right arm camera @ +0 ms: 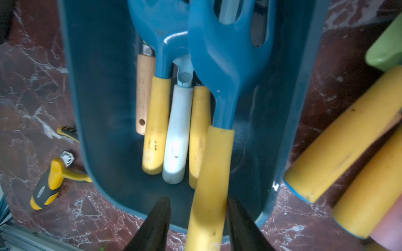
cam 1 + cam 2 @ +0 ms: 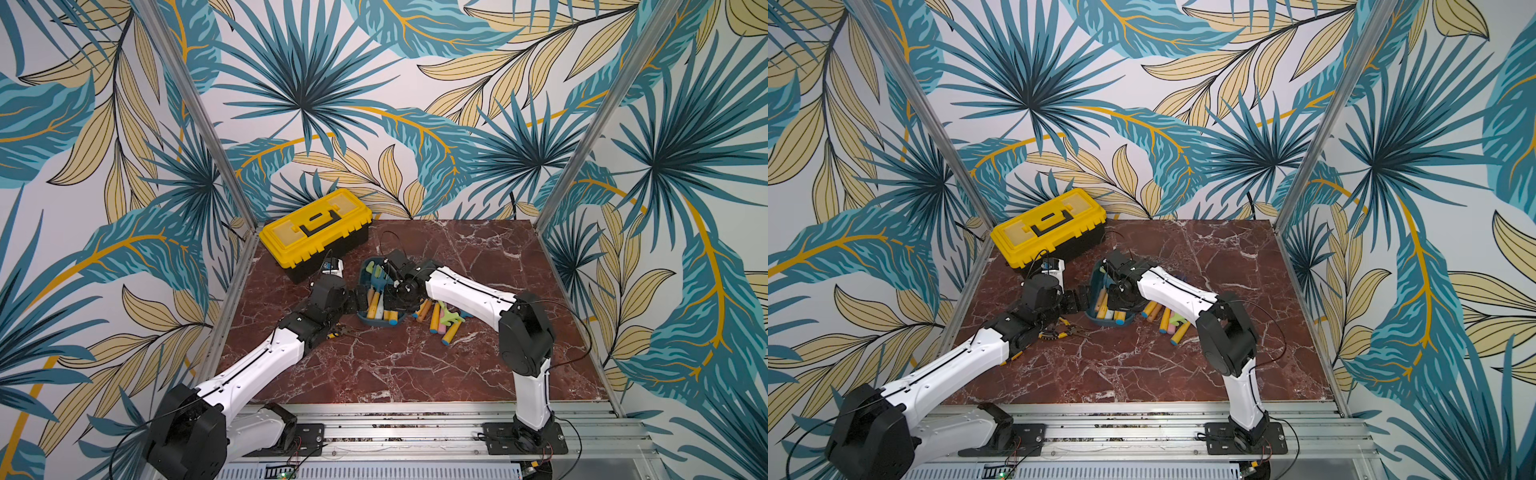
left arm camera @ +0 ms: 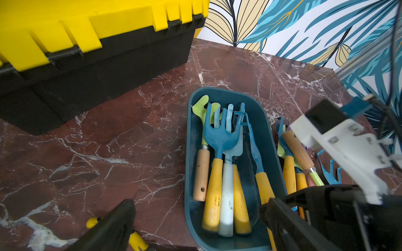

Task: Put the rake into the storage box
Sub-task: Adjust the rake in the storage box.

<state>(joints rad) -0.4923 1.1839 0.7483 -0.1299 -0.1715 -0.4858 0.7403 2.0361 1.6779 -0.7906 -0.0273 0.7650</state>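
The right gripper (image 1: pixel 198 200) is hovering over one end of the storage box (image 1: pixel 104 97). Its jaws are narrowly parted astride the yellow handle of the rake (image 1: pixel 224 108). One side is touching the handle and the other is showing a gap, so nothing is clamped. The rake's blue head is lying inside the box on the other tools (image 1: pixel 177 130), and its handle is crossing above the rim. For a clean release, the jaws should be opening fully before rising straight. The left gripper (image 2: pixel 1077 300) is standing wide and empty beside the box.

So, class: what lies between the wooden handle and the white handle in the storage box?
A blue tool's yellow handle, seen in both wrist views.
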